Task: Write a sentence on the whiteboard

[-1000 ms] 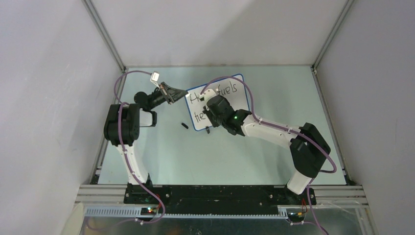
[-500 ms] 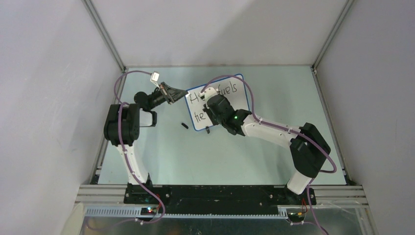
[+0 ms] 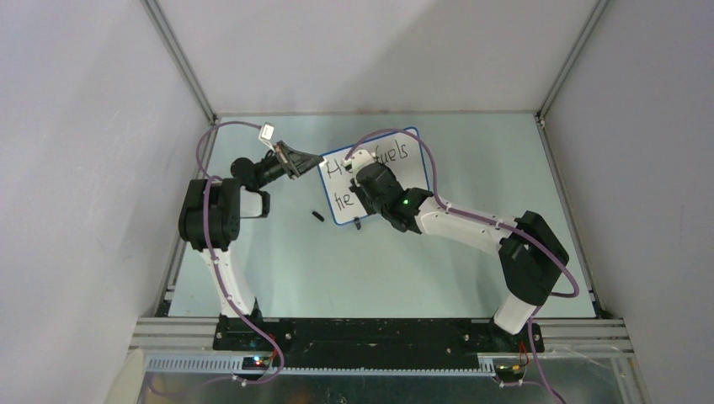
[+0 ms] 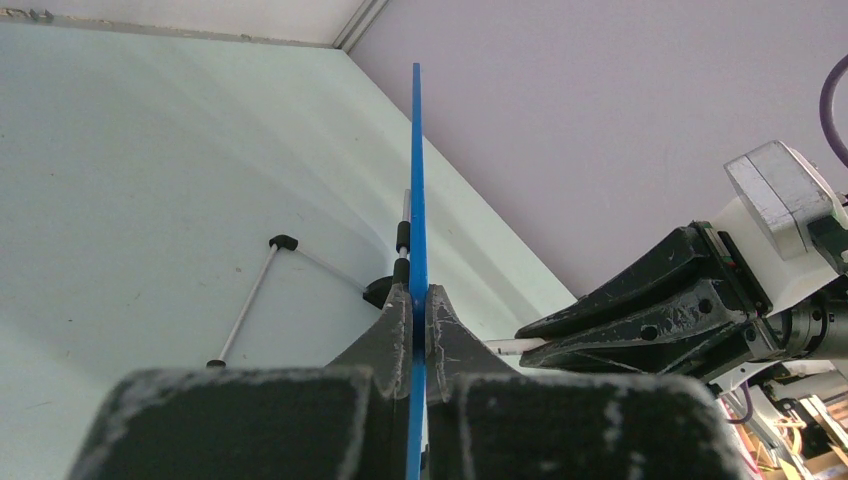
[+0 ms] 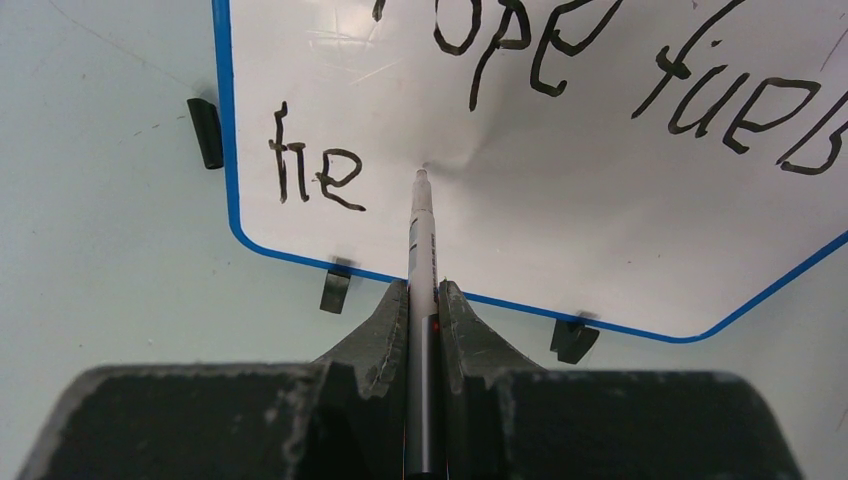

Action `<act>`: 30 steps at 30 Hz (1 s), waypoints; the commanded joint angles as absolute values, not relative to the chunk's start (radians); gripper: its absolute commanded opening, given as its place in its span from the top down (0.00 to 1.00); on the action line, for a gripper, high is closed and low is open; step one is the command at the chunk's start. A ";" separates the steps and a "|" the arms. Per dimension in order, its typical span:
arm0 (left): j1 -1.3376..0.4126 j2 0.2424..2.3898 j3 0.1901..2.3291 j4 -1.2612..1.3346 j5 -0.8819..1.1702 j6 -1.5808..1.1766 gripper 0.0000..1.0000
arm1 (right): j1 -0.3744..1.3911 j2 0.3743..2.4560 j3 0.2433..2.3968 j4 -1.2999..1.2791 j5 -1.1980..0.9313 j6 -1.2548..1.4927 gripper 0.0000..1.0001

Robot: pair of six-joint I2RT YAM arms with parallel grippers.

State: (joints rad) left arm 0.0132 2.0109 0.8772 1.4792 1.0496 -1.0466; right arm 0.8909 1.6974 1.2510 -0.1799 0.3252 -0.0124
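On the desk (image 3: 337, 269), a small black piece (image 3: 317, 216) lies beside the whiteboard (image 5: 600, 230); the left claw (image 4: 417, 300) pinches its frame, the right claw (image 5: 423, 295) pinches a marker (image 5: 422, 235), tip touching after "he".

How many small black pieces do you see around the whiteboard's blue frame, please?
3. One small black piece lies beside the left edge of the glossy white, blue-framed whiteboard; two sit at its near edge, either side of the slim marker pen. Others may be hidden.

Pale green tabletop (image 3: 337, 269); plain lilac-grey walls (image 3: 370, 50); aluminium rails (image 3: 179, 59) at corners.
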 commanded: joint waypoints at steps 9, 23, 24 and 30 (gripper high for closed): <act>-0.003 2.008 0.890 1.527 1.079 -1.043 1.00 | 0.898 1.708 1.254 -0.159 0.345 -0.013 1.00; -0.003 2.010 0.891 1.527 1.078 -1.043 1.00 | 0.897 1.737 1.263 -0.133 0.331 -0.022 1.00; -0.003 2.008 0.891 1.527 1.078 -1.043 1.00 | 0.895 1.741 1.266 -0.137 0.330 -0.023 1.00; -0.003 2.008 0.889 1.526 1.078 -1.043 1.00 | 0.898 1.748 1.286 -0.137 0.322 -0.029 1.00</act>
State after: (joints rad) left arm 0.0132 2.0109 0.8772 1.4788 1.0492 -1.0462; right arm 0.8948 1.7260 1.2514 -0.1799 0.3279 -0.0200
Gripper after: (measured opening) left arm 0.020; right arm 0.150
